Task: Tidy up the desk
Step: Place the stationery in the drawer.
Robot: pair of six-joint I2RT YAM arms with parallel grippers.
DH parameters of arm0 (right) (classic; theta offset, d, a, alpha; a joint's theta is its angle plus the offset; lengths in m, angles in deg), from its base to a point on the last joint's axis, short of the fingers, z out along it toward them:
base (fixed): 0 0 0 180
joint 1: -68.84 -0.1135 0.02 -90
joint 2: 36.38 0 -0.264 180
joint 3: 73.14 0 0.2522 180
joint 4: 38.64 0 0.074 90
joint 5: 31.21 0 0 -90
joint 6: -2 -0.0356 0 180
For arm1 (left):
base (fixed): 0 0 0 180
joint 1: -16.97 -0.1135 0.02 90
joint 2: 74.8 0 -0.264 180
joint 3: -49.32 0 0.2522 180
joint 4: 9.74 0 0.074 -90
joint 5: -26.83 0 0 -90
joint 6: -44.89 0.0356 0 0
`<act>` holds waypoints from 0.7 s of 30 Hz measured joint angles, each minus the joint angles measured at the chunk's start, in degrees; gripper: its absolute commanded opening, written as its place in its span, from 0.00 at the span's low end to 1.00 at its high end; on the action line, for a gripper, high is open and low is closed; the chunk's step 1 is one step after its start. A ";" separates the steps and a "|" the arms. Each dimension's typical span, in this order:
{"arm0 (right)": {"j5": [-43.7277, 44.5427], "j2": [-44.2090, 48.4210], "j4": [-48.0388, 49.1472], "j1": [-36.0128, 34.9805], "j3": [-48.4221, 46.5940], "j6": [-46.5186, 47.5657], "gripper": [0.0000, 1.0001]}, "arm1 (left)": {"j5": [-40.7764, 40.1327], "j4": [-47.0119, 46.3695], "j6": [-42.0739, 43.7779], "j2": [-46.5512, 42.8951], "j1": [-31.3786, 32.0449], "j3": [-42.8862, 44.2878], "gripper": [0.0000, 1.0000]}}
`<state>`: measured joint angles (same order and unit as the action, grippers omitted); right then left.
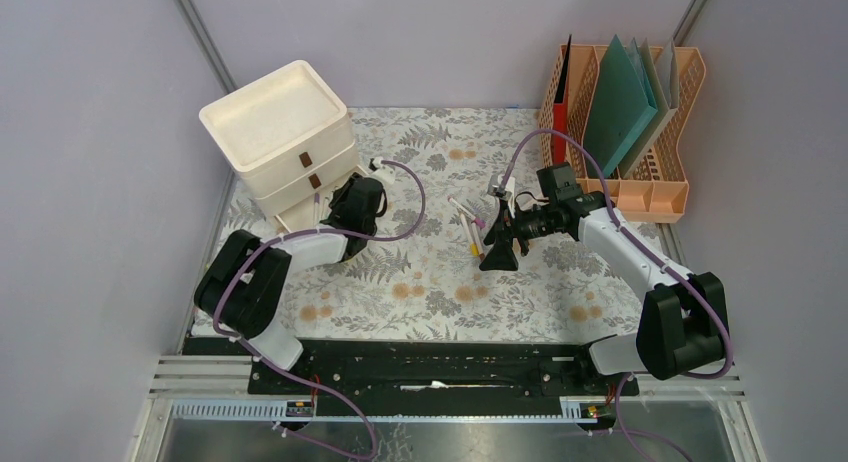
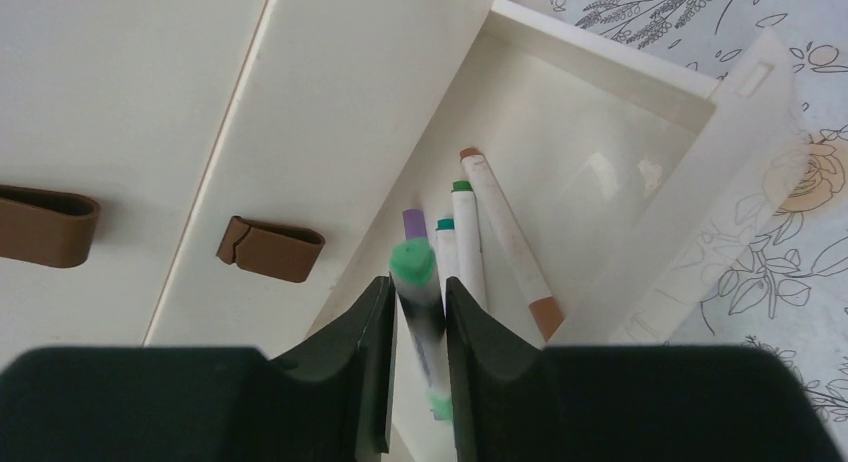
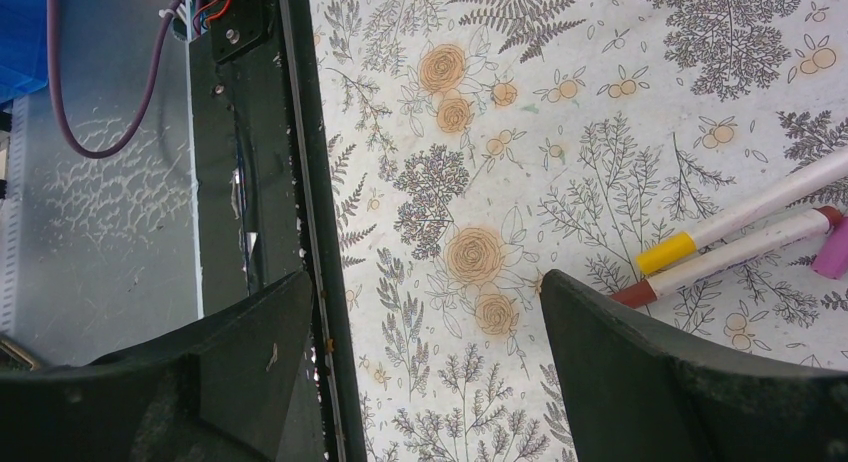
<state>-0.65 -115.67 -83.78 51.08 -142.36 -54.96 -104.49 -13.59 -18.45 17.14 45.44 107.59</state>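
Surface point(image 1: 420, 282): flat, covered by pale grey cloth with fern leaves and tan flowers, spread beneath both arms; a black rail point(image 1: 430, 357) runs along its near edge.
Drawer unit point(image 1: 285, 132): cream, at the far left of the surface; its bottom drawer point(image 2: 600, 92) stands pulled out.
Left tool point(image 2: 418, 282): above the open drawer, fingers close on either side of a green-capped marker point(image 2: 415, 267); whether they press on it cannot be told.
Drawer contents: a brown-capped marker point(image 2: 505, 237) and a few others lying side by side.
Right tool point(image 3: 425, 282): released, jaws wide, holding nothing, above the middle of the surface.
Loose markers: yellow-capped marker point(image 3: 745, 214) and red-capped marker point(image 3: 730, 254), side by side, just beside the right tool's finger.
File rack point(image 1: 660, 197): orange, far right corner, folders standing in it.
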 measured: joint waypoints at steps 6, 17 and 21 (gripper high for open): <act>0.04 0.00 -0.09 0.00 0.00 0.22 0.91 | 0.79 0.46 -2.47 0.02 -0.02 0.00 0.44; 1.18 0.00 -0.13 0.00 -0.09 1.05 0.91 | 10.25 6.08 -14.84 -13.27 -0.02 -0.15 0.79; 2.56 0.00 -0.20 0.00 -0.31 1.46 0.91 | 16.37 5.66 -20.85 -21.55 -0.02 -2.95 0.90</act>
<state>1.91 -115.67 -83.97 51.08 -142.66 -53.49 -88.12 -7.93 -39.30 -4.41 45.42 104.64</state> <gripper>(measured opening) 0.907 0.838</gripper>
